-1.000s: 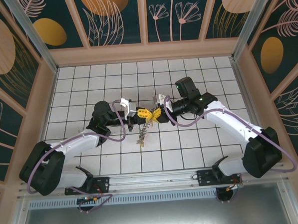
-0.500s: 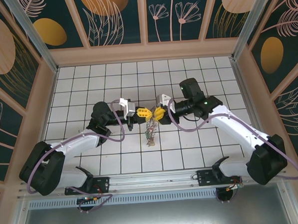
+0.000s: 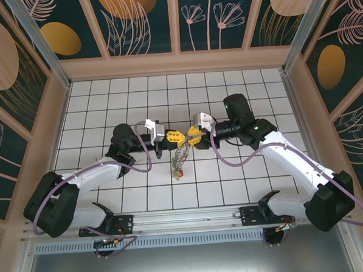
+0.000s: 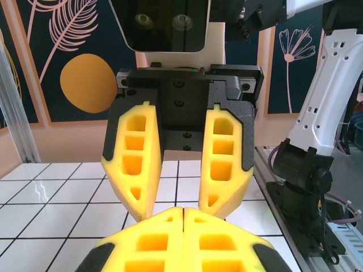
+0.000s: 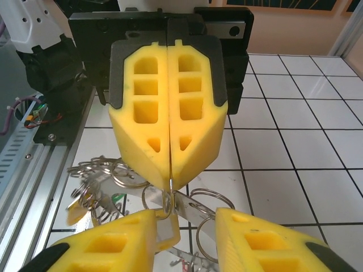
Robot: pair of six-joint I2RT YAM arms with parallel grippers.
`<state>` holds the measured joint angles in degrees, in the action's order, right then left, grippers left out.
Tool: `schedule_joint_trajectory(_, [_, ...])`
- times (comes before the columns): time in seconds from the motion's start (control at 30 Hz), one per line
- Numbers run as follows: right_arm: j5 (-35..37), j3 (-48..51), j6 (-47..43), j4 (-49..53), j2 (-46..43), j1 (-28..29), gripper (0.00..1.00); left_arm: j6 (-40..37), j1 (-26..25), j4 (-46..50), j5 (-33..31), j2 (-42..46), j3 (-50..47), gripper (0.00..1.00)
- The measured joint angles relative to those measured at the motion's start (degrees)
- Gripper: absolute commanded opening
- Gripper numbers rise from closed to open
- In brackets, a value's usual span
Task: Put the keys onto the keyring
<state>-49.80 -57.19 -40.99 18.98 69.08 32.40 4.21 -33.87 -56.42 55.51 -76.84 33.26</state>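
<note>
The left pincer (image 5: 169, 180) has its two yellow fingers pressed tight together. It pinches a thin silver keyring (image 5: 168, 199) right at its tips. The keys (image 3: 181, 155) hang under the left pincer in a tangled bunch. More silver rings (image 5: 207, 205) are mixed in with them. One key in the bunch has a yellow head (image 5: 75, 213), and there is a small green bit (image 5: 117, 197) near it. The bunch is blurry, so I cannot count the keys. I also cannot tell if its low end touches the table.

The right pincer (image 3: 194, 135) is just across from the left pincer, nose to nose with it. Its yellow fingers stand a little way apart, and they squeeze nothing. The keyring and a flat shiny piece of metal (image 5: 190, 211) show in the gap between them.

Below the left pincer is the white tiled table (image 3: 106, 97). Behind the left pincer, at the near edge of the table, runs a silver rail (image 3: 192, 219) where both arms are bolted on.
</note>
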Motion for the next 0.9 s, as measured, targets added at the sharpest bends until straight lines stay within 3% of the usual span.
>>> schedule_joint_trajectory(0.2, [0.02,0.07,1.01,-1.27,1.07,0.87,0.27,0.0,0.0,-0.02,-0.02,0.0,0.0,0.0])
schedule_joint_trajectory(0.33, [-0.17,0.55,1.51,-2.01,1.38,1.16,0.12,0.04,0.0,-0.04,-0.39,0.0,0.0,0.0])
schedule_joint_trajectory(0.5, [0.07,0.7,1.09,-1.9,1.55,1.44,0.0,-0.2,0.04,0.81,-0.74,0.02,0.09,0.0])
schedule_joint_trajectory(0.57, [1.4,0.68,0.5,-0.59,1.68,1.44,0.0,-3.48,0.02,6.93,-0.85,0.22,1.73,0.09])
schedule_joint_trajectory(0.73, [5.6,-0.66,-1.03,2.91,2.82,1.05,0.0,-18.29,-0.07,31.47,-3.06,0.39,10.75,0.12])
schedule_joint_trajectory(0.9, [8.2,-2.14,-2.67,7.48,3.34,1.14,0.0,-26.62,-0.22,42.01,-5.03,1.05,12.31,0.12])
